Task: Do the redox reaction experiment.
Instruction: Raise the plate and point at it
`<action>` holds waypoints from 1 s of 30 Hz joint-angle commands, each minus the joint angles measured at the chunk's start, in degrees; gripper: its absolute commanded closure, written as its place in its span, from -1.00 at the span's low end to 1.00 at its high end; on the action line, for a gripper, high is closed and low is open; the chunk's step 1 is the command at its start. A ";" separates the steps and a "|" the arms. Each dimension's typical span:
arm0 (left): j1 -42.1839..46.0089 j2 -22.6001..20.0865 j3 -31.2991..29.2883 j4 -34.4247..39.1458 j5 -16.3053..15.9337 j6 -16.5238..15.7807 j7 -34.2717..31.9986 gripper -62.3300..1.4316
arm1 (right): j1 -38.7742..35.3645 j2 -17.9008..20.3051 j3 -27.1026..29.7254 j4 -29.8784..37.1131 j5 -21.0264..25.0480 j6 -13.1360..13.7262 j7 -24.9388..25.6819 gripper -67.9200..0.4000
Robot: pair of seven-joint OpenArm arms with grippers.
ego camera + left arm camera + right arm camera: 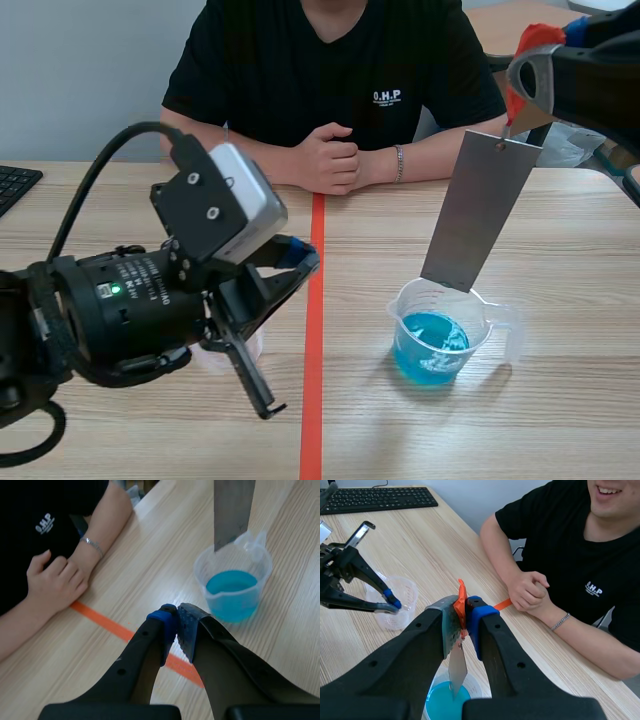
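Observation:
A clear beaker (440, 335) holding blue liquid stands right of the orange tape line; it also shows in the left wrist view (235, 587) and under my right gripper (445, 702). A grey metal strip (480, 210) hangs tilted from an orange tab, its lower end at the beaker's rim, above the liquid. My right gripper (520, 95) is raised at the right and shut on the tab at the top of the strip (456, 667). The left gripper (290, 262) hovers left of the beaker, shut on nothing (177, 625).
An empty clear cup (395, 602) stands under the left arm, mostly hidden in the scene view (240, 350). A person sits across the table with clasped hands (330, 160) resting near the tape line. A keyboard (15, 185) lies at the far left.

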 commanded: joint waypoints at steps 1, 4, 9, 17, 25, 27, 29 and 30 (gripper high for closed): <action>-1.29 1.75 0.68 -1.53 0.72 0.35 0.15 0.83 | 0.50 0.87 0.44 0.55 0.66 0.33 0.87 0.94; -4.13 4.26 2.69 -5.29 2.12 0.35 0.17 0.83 | 0.50 0.87 0.44 0.55 0.66 0.33 0.87 0.94; -7.45 7.80 3.85 -10.84 2.49 0.35 0.00 0.83 | 0.50 0.87 0.44 0.55 0.66 0.33 0.90 0.94; -10.86 12.39 4.26 -15.91 3.32 0.63 -0.04 0.83 | 0.50 0.87 0.44 0.55 0.66 0.33 0.90 0.94; -13.03 16.74 4.26 -18.95 4.22 1.46 1.09 0.83 | 0.52 0.87 0.44 0.55 0.66 0.33 0.90 0.94; -13.33 17.73 4.26 -19.61 4.76 1.46 1.49 0.83 | 0.52 0.87 0.44 0.55 0.68 0.33 0.92 0.94; -13.33 18.51 4.26 -19.96 5.57 1.66 1.51 0.83 | 0.52 0.87 0.44 0.55 0.66 0.33 0.90 0.94; -13.33 18.82 4.26 -20.22 5.97 1.66 1.51 0.83 | 0.52 0.87 0.44 0.55 0.66 0.33 0.90 0.94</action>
